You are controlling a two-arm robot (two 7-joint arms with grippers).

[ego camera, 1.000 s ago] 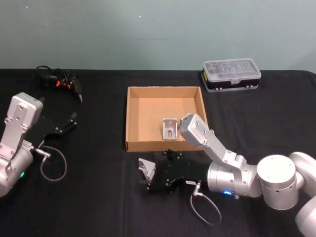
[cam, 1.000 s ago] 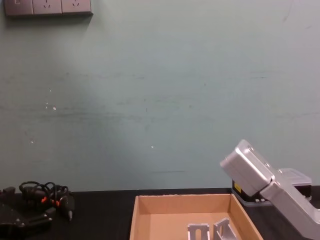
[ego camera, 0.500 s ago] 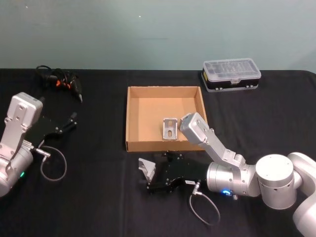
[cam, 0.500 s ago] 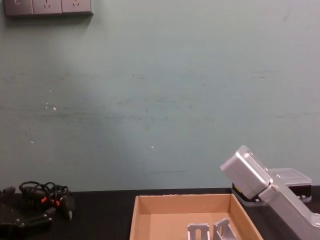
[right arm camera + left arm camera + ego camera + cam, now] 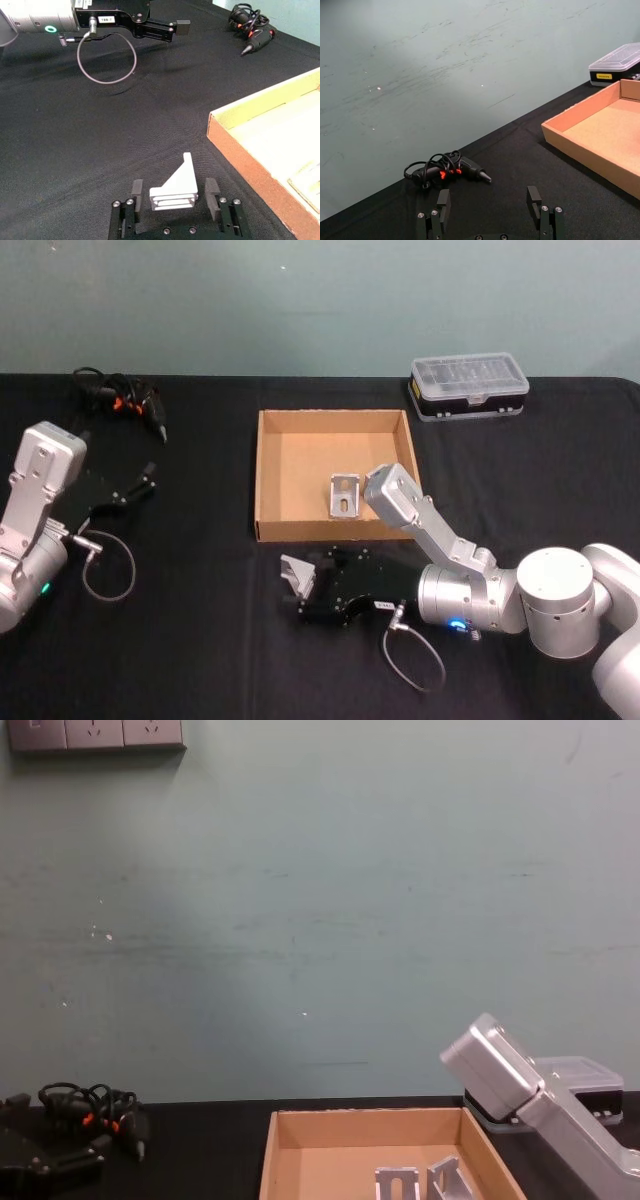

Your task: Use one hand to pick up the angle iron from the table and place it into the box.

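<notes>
Straddling the angle iron [image 5: 174,192], the right pincer [image 5: 173,196] gapes; the bracket's gusset points away.

Pale green wall, black desk.
I'm looking at a scuffed teal wall [image 5: 320,900] rising behind the desk [image 5: 200,660]; grey wall sockets [image 5: 95,734] are sitting at its upper left.

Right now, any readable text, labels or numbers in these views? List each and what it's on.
"188-7" or close to it: white tag on the left gripper body; digits uncertain.
Yellow label on the plastic organiser case: dark print, too small to read.
White tag on the right gripper body: too blurred to read.
Nothing printed on the box or angle iron.
</notes>
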